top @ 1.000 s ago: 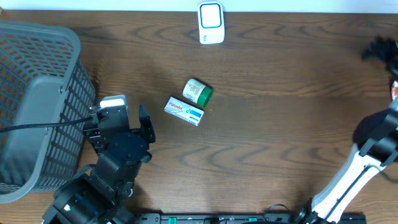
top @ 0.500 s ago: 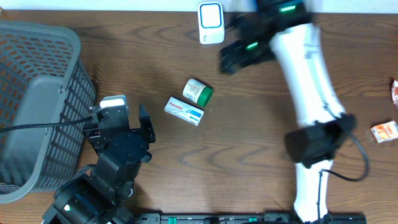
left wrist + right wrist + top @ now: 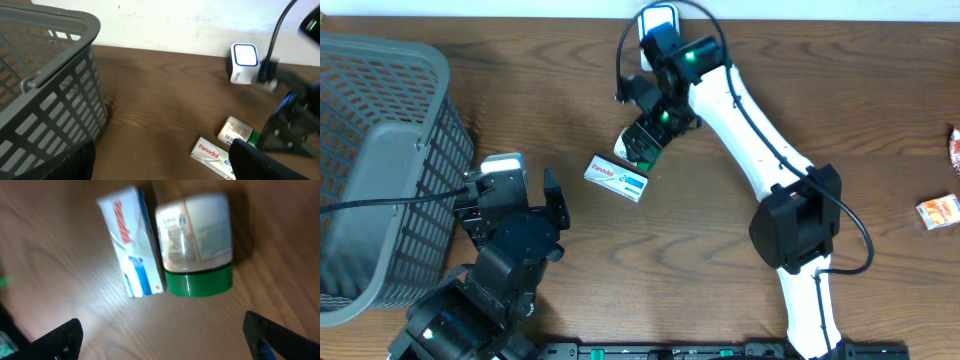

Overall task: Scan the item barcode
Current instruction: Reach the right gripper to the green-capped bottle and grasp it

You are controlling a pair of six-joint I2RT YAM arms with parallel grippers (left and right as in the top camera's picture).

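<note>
The dark wooden tabletop (image 3: 620, 285) carries everything. A large grey slatted plastic basket (image 3: 380, 150) stands at its left end. The white right arm reaches far across, and its gripper (image 3: 161, 325) hovers over two small items near the middle, fingers spread wide and holding nothing. The left gripper (image 3: 160, 165) waits high beside the basket, fingers also released and empty.

At the far edge stands the white scanner with a blue-rimmed window (image 3: 243, 62). The white and blue Panadol box (image 3: 131, 240) lies flat. The white-labelled jar with a green screw lid (image 3: 197, 235) lies on its side, touching or just beside the box.

The jar looks like the item in hand, since the right gripper sits above it. A good pick would centre the fingers on the jar alone. They should close across its round body near the middle, with one finger slipped into the narrow gap next to the box so the box is not dragged along.

The left wrist view shows dark stripes on the jar's label, probably the barcode. The fingers should leave that patch uncovered so it can face the scanner window.
</note>
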